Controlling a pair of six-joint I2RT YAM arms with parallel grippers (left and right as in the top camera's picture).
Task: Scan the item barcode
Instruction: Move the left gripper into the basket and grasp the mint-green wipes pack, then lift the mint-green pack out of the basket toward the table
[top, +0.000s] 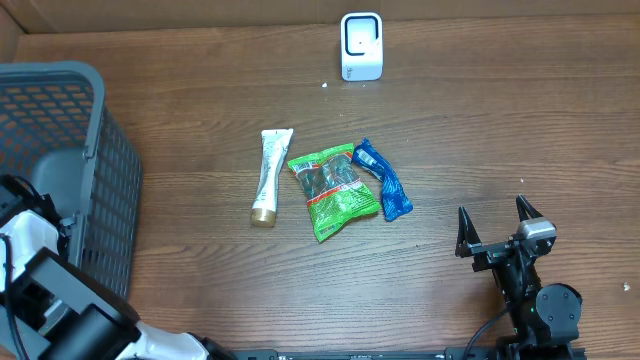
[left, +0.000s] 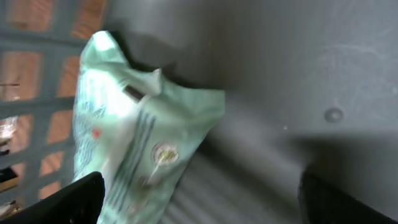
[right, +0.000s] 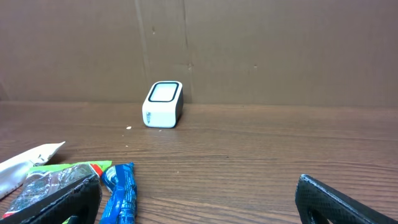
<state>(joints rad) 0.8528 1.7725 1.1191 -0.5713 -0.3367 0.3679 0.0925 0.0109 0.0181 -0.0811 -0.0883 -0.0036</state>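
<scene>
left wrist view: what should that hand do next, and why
Probably lift the left hand straight up out of the basket: it stands open with the pale green packet lying loose below, while the tube, green packet and blue packet lie on the table before the scanner.

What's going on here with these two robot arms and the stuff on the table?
The job is scanning item barcodes. The left gripper is down inside the grey basket, open, right by a pale green packet lying there, with nothing gripped. The right gripper is open and empty, over the table. A white tube, a green packet and a blue packet lie mid-table, and the white scanner stands at the far edge.
</scene>
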